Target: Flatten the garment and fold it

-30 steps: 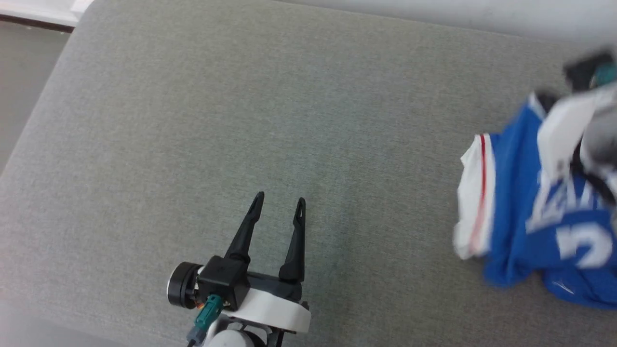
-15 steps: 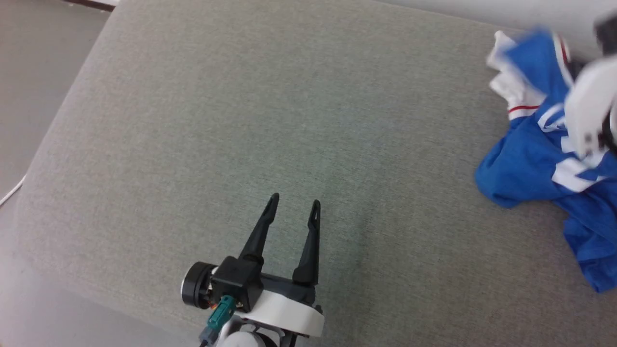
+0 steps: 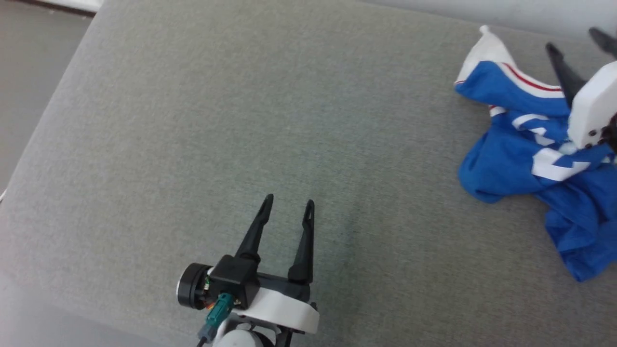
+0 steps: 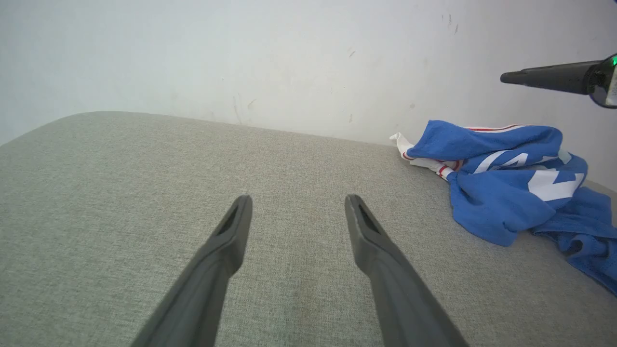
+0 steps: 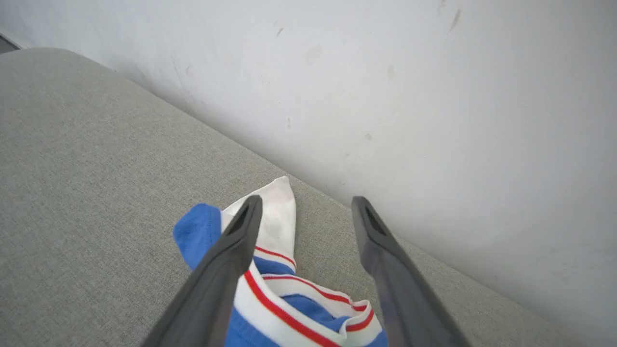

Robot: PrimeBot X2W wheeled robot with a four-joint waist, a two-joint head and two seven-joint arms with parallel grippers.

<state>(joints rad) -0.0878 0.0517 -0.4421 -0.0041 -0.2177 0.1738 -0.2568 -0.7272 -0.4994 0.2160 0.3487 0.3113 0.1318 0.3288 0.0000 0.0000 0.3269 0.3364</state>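
Note:
The garment [image 3: 516, 159] is a royal-blue jersey with white sleeves, red-and-white trim and white lettering. It lies crumpled on the far right of the grey cushion [image 3: 241, 120]. My right gripper [image 3: 572, 38] hovers open just above its far part, with nothing between the fingers. In the right wrist view the right gripper [image 5: 307, 200] stands open over a white sleeve tip of the garment [image 5: 277, 226]. My left gripper [image 3: 289, 200] is open and empty near the front edge, well left of the garment [image 4: 496, 202]. The left gripper [image 4: 297, 199] points across bare cushion.
A white wall [image 4: 241, 58] rises directly behind the cushion, close to the garment. Grey floor [image 3: 24, 58] lies past the cushion's left edge. The cushion's rounded corner sits at far left.
My right gripper has opened and let go of the garment, which now rests in a heap on the cushion. The head camera has shifted. The left gripper stays open as before.

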